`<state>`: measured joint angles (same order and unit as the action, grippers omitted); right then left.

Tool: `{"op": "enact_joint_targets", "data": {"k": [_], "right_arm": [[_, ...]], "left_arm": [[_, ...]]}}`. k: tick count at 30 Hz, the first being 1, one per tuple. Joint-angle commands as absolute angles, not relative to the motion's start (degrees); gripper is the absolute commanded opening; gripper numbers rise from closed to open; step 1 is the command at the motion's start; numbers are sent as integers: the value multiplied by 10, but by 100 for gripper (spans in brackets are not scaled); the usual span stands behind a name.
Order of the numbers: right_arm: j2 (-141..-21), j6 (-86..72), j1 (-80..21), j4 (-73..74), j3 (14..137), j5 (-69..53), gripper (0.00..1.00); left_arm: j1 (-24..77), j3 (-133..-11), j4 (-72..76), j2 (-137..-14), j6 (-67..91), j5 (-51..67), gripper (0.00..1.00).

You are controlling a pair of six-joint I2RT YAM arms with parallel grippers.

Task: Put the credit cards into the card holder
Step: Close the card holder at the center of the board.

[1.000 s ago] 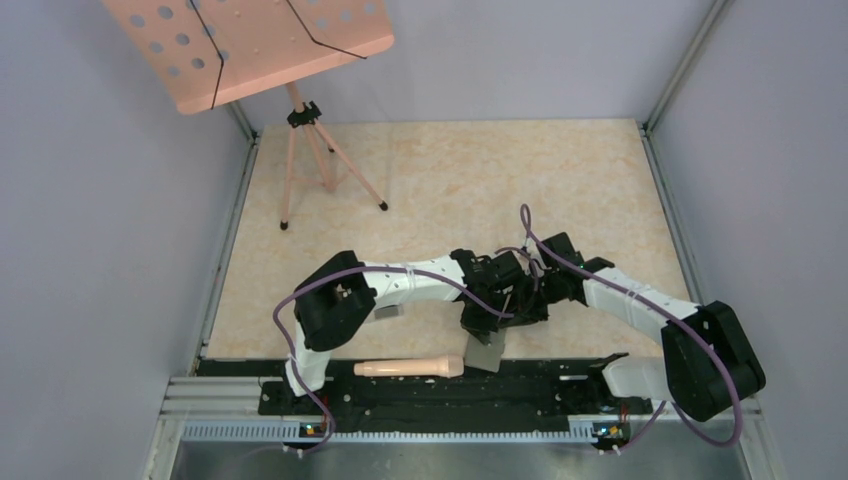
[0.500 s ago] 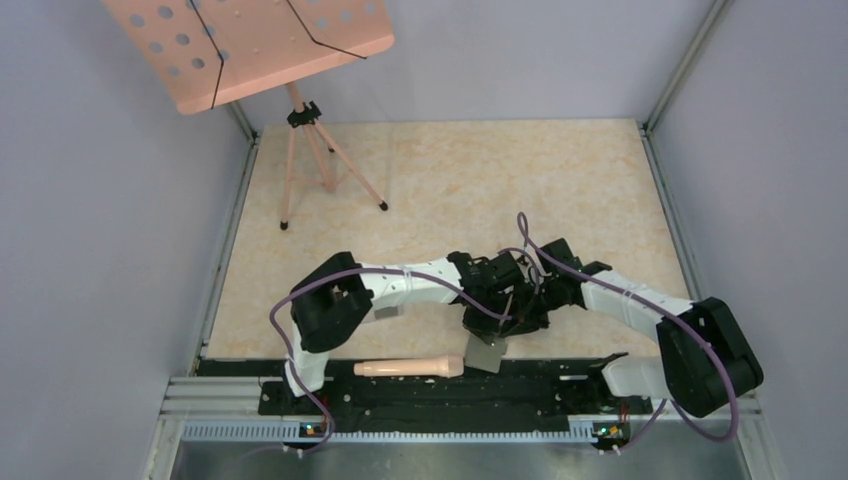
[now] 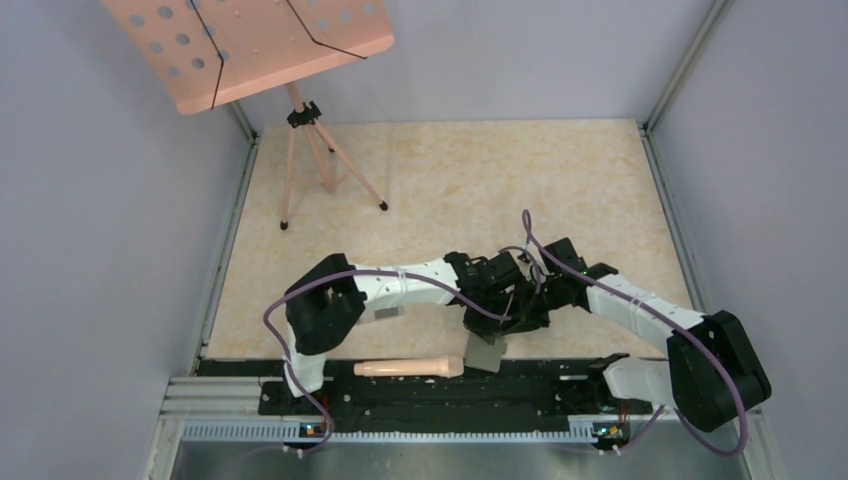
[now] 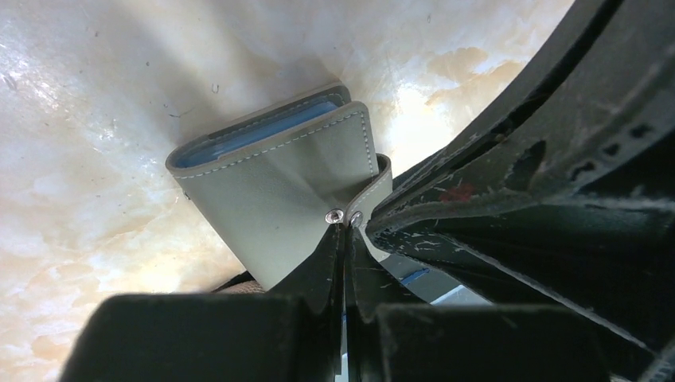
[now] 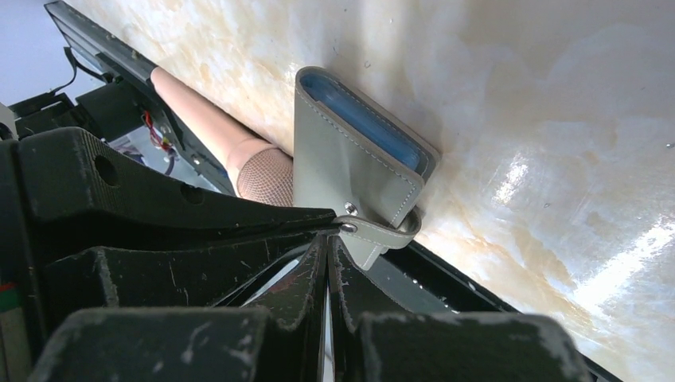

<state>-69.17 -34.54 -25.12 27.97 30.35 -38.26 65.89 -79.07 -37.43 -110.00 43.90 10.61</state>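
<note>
The card holder point(image 3: 487, 353), a folded gray wallet with a blue inside, stands at the table's front edge. It shows in the left wrist view point(image 4: 271, 187) and the right wrist view point(image 5: 338, 155). Its snap tab point(image 5: 386, 233) curls loose off the front face. My left gripper point(image 3: 487, 325) is shut, its tips point(image 4: 344, 232) between the face's stud and the tab's stud point(image 4: 356, 216). My right gripper point(image 3: 520, 315) is shut, its tips point(image 5: 327, 239) just under the tab's snap. The two grippers touch each other. No credit cards are in view.
A peach handle with a textured end point(image 3: 410, 367) lies along the black front rail point(image 3: 570, 385), left of the wallet, and shows in the right wrist view point(image 5: 239, 151). A pink music stand point(image 3: 250, 40) on a tripod point(image 3: 312, 160) stands at the far left.
Both grippers stay shut at the wallet's snap tab. The right arm's elbow has shifted slightly right. The wallet has not moved.
</note>
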Motion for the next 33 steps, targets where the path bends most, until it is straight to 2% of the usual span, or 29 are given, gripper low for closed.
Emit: {"op": "enact_joint_targets", "data": {"k": [1,18,33], "right_arm": [[-689,-334,-256,293,309,-396,0],[-758,-302,-256,269,287,-438,0],[-819,-300,-271,219,267,-419,0]], "left_arm": [[667,-796,-391,-1084,446,95,0],[667,-803,-400,-1121,438,108,0],[667,-788,-426,-1135,447,73,0]]}}
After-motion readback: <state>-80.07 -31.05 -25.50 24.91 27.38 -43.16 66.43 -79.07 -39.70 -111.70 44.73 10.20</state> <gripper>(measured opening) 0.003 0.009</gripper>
